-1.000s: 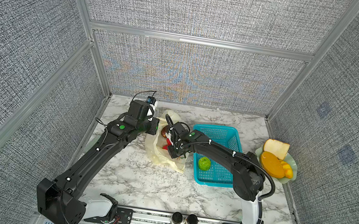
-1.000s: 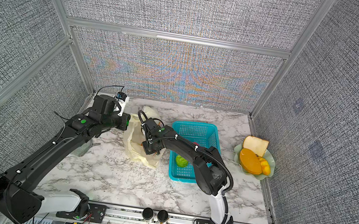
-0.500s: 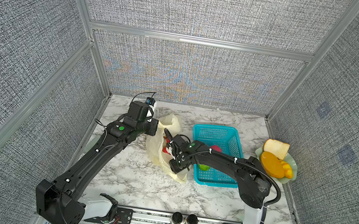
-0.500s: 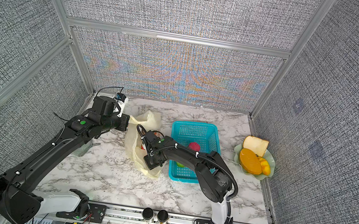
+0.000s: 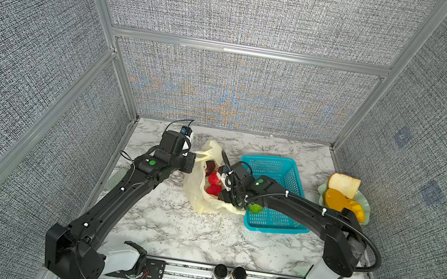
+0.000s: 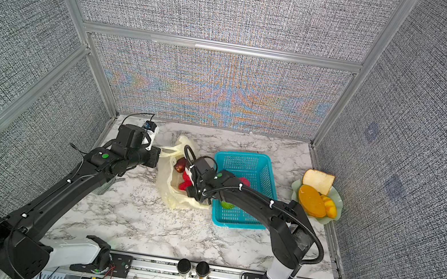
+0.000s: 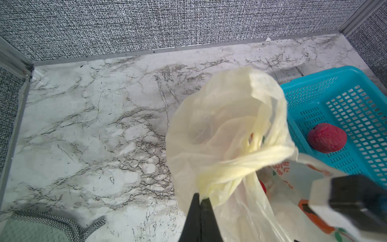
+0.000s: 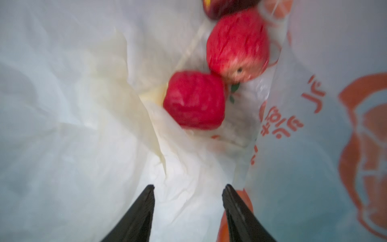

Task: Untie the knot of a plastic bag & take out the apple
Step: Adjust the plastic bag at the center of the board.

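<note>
**Right claw inside the open bag, lined up on the nearest apple**

Bag: the thin, translucent pale yellow plastic bag with orange prints (image 5: 200, 203) lies on the white marble counter (image 5: 173, 228), just left of the turquoise perforated plastic basket (image 5: 274, 230). Its mouth stands open. No tied knot shows, only a twisted pale yellow handle strip (image 7: 240, 163).

Left claw (image 7: 201, 198): pressed together on that strip at the bag's far left edge, holding the mouth up.

Right claw (image 8: 188, 188): jaws spread with nothing between them, reaching into the bag mouth from the right.

Task thing: a bright red round apple (image 8: 194, 100) sits low in the bag. It touches a second red, yellow-flecked apple (image 8: 238, 46) beyond it. A darker fruit past those is cut off by the frame. A rough red apple (image 7: 326, 138) and a round green fruit (image 5: 255, 208) lie in the basket.

Key relation: the bright red apple lies straight ahead of the right claw, in line with the gap between the jaws and apart from both. In both top views it sits left of the claw and slightly far. It is round, so there is no long axis to match. The jaw spread looks close to the apple's width and may need to widen. The right arm is nearer, and the left is busy holding the bag.

Risk: a fold of film lies between the claw and the apple and could get pinched along with it.
</note>
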Motion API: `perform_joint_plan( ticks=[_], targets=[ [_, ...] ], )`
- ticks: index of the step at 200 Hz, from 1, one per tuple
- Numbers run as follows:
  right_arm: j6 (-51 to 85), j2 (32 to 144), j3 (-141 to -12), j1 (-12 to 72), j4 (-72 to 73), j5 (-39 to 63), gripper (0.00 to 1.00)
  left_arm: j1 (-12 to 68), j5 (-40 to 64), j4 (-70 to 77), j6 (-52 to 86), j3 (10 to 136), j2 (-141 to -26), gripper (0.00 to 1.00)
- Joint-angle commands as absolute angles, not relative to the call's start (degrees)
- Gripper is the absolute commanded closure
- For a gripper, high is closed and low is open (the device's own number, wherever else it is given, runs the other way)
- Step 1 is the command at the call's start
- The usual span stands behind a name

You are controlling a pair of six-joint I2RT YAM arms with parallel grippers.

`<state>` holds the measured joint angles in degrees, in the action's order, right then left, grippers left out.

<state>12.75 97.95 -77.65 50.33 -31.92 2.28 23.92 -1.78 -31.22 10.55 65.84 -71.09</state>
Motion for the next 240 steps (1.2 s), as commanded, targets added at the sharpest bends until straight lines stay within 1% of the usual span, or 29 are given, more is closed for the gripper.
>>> perform_joint_plan(
  ticks=[1,38,59,74,86,91,97,112,121,125,150,172,192,218,240],
  targets=[
    [14.19,98.26,-79.73,49.51,-27.89,5.63,0.44,23.83,-3.31,-29.6,10.63,65.08,-70.78,1.0],
    [14.02,104.03,-84.96,49.3,-27.07,6.48,0.46,23.89,-4.73,-28.67,9.78,62.69,-69.26,1.0],
    [14.64,104.19,-83.74,49.44,-25.24,10.32,0.53,23.91,-4.79,-29.62,10.27,63.17,-69.52,1.0],
    [12.49,102.72,-80.5,50.15,-24.04,14.87,0.54,23.85,-4.67,-29.65,11.02,63.53,-69.59,1.0],
    [10.26,101.41,-78.04,51.2,-24.65,15.96,0.54,23.87,-4.16,-29.43,11.52,64.21,-69.67,0.94],
    [9.19,101.23,-77.37,51.44,-25.32,16.7,0.54,23.83,-4.09,-29.49,11.87,64.68,-69.8,0.88],
    [8.17,101.21,-76.86,51.74,-26.52,16.87,0.54,23.83,-3.98,-29.61,12.16,65.28,-70.01,0.84],
    [5.76,101.78,-76.14,52.19,-29.09,17.79,0.54,23.85,-3.29,-29.99,13.27,66.81,-70.58,0.7],
    [4.52,102.33,-75.98,52.59,-30.39,17.76,0.54,23.78,-2.57,-30.21,13.97,67.91,-70.98,0.64],
    [4.06,102.53,-75.95,52.76,-30.74,17.87,0.54,23.78,-2.07,-30.32,14.41,68.49,-71.16,0.6],
    [2.84,103.5,-76.16,53.24,-31.36,19.22,0.54,23.78,2.23,-31.75,17.15,72.05,-72.42,0.44],
    [1.23,104.96,-77.99,54.24,-32.76,16.52,0.54,23.74,4.2,-34.48,20.09,73.92,-72.16,0.4],
    [-0.05,107.24,-80.55,55.38,-35.82,10.76,0.54,23.75,6.91,-38.57,22.12,73.48,-71.12,0.39],
    [0.15,108.79,-81.15,55.48,-37.09,7.37,0.54,23.79,13.7,-39.29,27.32,67.49,-67.46,0.39],
    [1.06,107.52,-79.4,55.42,-35.51,6.5,0.54,23.76,14.27,-36.98,31.58,60.53,-62.35,0.38]
  ],
)
